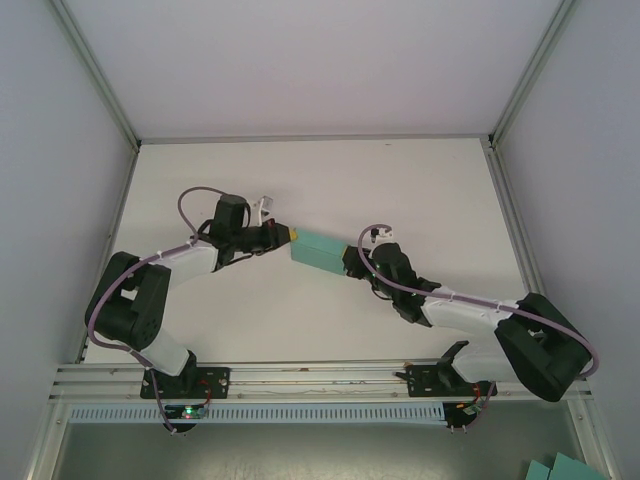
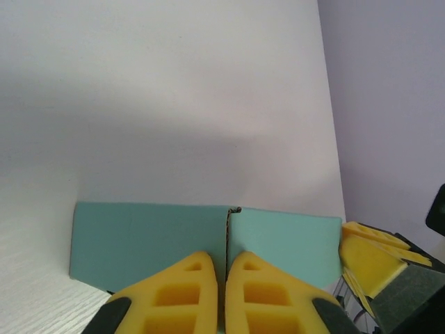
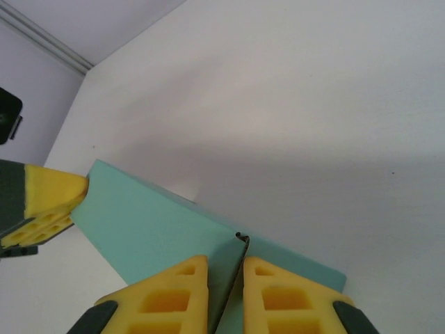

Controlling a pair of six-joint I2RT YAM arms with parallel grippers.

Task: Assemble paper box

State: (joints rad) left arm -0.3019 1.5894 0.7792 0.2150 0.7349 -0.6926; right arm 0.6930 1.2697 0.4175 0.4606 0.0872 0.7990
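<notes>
Both jaws pinching the paper box (image 1: 320,254) at mid-tabletop (image 1: 300,180), one at each end.

Top view: box is folded up, small teal rectangle, held slanted between the two arms; left jaws on its far-left end, right jaws on its near-right end. Left wrist view: left jaws pressed almost together, yellow fingers (image 2: 184,296) nipping a thin card edge at the seam between two teal panels (image 2: 139,240); the other arm's yellow fingers (image 2: 368,257) touch the box's right end. Right wrist view: right jaws narrow, fingers (image 3: 278,299) clamping a thin upright card edge of the box (image 3: 149,223); a left yellow finger (image 3: 52,198) touches its far corner. Can't tell whether the box rests on the tabletop or hangs just off it. Loose teal card pieces (image 1: 560,468) sit off the tabletop, at the near right.
</notes>
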